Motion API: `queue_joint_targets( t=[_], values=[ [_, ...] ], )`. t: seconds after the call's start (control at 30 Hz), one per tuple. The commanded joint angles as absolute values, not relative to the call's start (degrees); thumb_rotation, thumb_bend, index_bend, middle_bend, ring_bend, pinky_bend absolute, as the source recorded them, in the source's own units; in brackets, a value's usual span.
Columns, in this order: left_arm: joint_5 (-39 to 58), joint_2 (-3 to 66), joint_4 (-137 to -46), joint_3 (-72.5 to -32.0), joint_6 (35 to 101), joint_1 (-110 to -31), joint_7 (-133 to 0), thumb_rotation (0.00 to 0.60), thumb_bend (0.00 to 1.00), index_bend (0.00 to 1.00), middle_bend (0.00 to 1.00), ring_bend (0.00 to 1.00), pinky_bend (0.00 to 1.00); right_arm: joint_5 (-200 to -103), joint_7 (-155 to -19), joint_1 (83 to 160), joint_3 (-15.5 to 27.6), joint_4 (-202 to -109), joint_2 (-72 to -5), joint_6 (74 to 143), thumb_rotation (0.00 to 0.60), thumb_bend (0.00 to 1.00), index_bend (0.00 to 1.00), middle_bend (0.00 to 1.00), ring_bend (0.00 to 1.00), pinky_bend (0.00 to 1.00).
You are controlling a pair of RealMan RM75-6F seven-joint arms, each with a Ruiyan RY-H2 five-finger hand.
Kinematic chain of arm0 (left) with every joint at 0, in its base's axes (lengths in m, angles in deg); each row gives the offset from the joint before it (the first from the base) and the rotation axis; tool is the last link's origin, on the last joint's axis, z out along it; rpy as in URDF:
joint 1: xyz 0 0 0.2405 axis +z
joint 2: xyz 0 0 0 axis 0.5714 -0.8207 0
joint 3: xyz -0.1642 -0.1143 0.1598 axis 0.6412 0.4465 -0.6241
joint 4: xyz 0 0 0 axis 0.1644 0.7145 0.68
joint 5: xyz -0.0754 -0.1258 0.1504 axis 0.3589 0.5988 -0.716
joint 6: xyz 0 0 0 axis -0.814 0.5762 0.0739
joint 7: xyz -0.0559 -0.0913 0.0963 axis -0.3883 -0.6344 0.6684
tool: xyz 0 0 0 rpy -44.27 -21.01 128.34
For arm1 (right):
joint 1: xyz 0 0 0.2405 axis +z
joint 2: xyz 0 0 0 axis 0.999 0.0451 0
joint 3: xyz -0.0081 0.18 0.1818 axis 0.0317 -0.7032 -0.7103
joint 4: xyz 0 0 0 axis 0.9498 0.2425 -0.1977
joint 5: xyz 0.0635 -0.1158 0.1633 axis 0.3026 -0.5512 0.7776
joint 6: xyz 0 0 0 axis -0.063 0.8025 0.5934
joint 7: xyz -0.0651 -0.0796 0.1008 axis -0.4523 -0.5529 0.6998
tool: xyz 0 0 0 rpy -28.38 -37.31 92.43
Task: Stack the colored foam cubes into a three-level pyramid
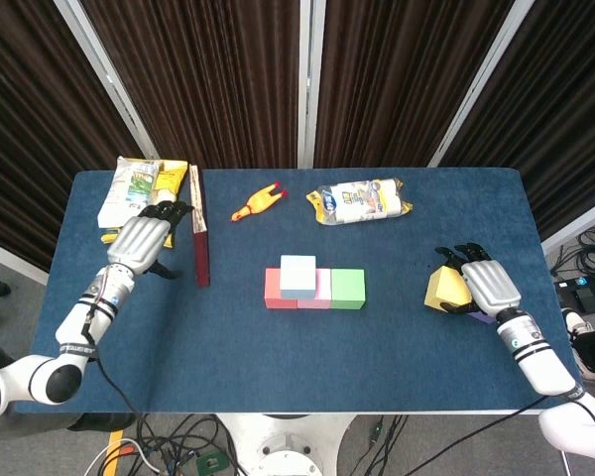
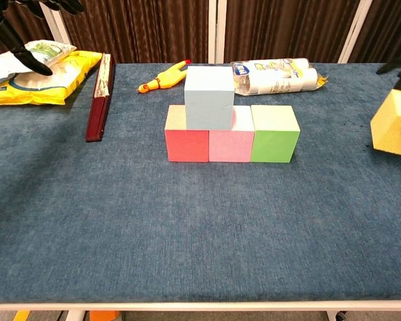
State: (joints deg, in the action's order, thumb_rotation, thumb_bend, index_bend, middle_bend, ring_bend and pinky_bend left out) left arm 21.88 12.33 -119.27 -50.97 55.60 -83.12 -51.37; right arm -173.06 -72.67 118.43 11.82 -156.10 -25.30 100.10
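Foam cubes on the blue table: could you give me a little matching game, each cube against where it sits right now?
Things:
1. pale blue foam cube
2. green foam cube
3. red foam cube
4. yellow foam cube

Places:
A. left end of the bottom row
B. gripped by the right hand, near the table's right edge
C. on top of the bottom row
D. right end of the bottom row

Pairs: 1-C, 2-D, 3-A, 4-B
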Motion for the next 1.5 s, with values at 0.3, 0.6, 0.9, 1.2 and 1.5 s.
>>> queue_joint_targets(
  t=[0.3,0.6,0.9,1.2,1.5],
  values=[
    [21.86,10.94,-120.67,-50.47,57.05,-81.96,-51.76,0.600,0.06,0.09,0.06,0.00,0.12,-182.39,-65.11,128.86,10.25,-164.56,-15.45,95.53,0.600,0.11,0.13,0.37,0.09,0.08],
    [21.82,10.65,-120.77,-50.21,57.36,-81.25,-52.33,0.600,0.06,0.09,0.06,0.00,0.12,-180.29,-65.48,134.84,8.55,-166.31,-18.29,89.91,0.600,0.10,0.11,0.37,0.09,0.08],
    [20.95,10.81,-120.09,-50.02,56.98,-80.73,-53.39,0.600,0.06,0.09,0.06,0.00,0.12,-171.97,-73.02,135.73,6.95,-171.01,-20.82,87.44,0.600,0.09,0.08,0.36,0.09,0.08],
    [19.75,10.90,-119.68,-49.85,56.61,-80.22,-54.57,0.600,0.06,0.09,0.06,0.00,0.12,-163.67,-82.99,137.59,5.42,-174.51,-21.11,85.37,0.600,0.08,0.06,0.36,0.09,0.07],
    [18.59,11.24,-118.79,-49.66,56.05,-79.84,-55.89,0.600,0.07,0.09,0.06,0.00,0.12,-156.87,-91.23,140.27,4.89,-175.92,-23.87,84.57,0.600,0.08,0.05,0.36,0.09,0.06]
  ],
)
